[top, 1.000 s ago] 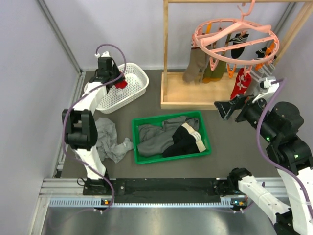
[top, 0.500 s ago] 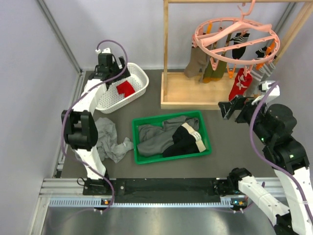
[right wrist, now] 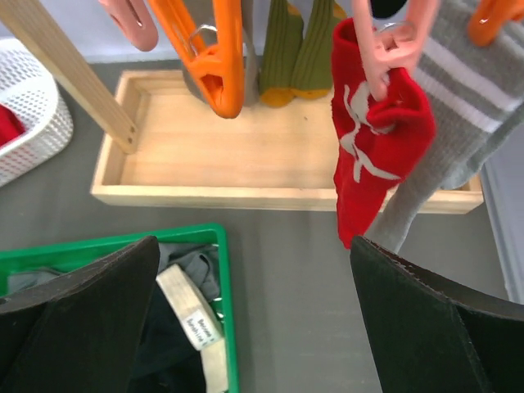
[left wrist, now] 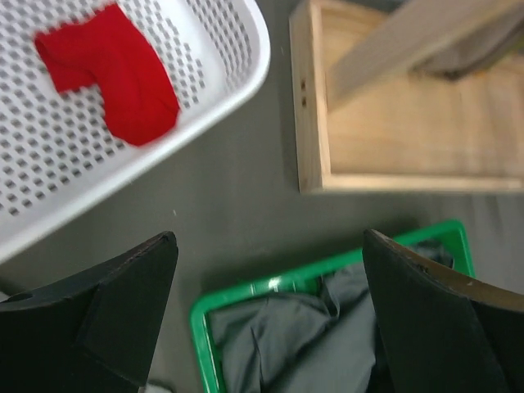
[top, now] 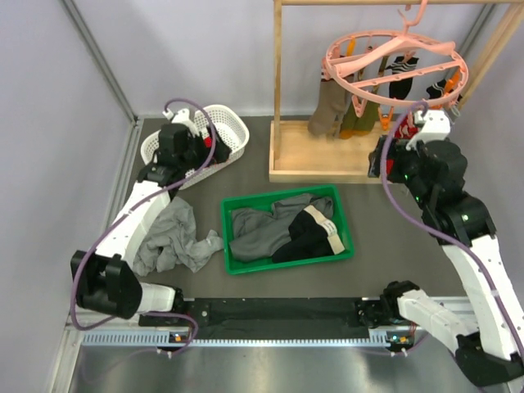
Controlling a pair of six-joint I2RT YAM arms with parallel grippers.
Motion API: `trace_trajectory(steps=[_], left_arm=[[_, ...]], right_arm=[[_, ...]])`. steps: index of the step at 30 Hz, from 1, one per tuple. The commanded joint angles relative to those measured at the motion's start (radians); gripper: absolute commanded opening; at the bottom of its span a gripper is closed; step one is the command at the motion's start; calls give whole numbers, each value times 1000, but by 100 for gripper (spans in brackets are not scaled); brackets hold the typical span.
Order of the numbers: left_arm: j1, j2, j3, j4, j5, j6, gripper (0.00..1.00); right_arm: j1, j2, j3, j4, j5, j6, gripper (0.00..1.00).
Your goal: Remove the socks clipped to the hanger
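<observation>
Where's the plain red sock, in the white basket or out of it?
In. The red sock lies flat on the perforated floor of the basket, well inside the rim, with nothing holding it.

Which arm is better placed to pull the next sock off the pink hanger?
Right. The right end effector is open and faces the clipped red sock just ahead, under the hanger. The left end effector is open near the white basket, far from the hanger.
</observation>
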Motion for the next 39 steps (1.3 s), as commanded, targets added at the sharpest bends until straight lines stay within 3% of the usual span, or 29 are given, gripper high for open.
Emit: trace_trajectory(steps=[1, 13, 17, 20, 21, 24, 32, 35, 39], left_arm=[[-37, -67, -115, 57, 54, 10, 99], [-182, -112, -175, 30, 56, 134, 99], [-185, -119, -175, 45, 79, 134, 99], [-186, -128, -184, 56, 91, 131, 99], [-186, -131, -185, 56, 93, 131, 99], [-189, -144, -194, 65, 99, 134, 99], [-194, -162, -205, 73, 100, 140, 99], [-195, -164, -208, 82, 113, 140, 99], [-198, -165, -210, 86, 128, 143, 99]], right_arm=[[-29, 62, 29, 23, -10, -50, 99], [-317, 42, -128, 166, -238, 7, 97], [-413, 2, -218, 323, -337, 30, 93], [-416, -1, -286, 439, -334, 13, 85], [-414, 9, -299, 454, -328, 11, 76], [-417, 28, -332, 517, -334, 10, 64], [-422, 84, -352, 591, -329, 18, 63], [-422, 94, -350, 591, -342, 15, 56], [-420, 86, -346, 569, -337, 24, 28]])
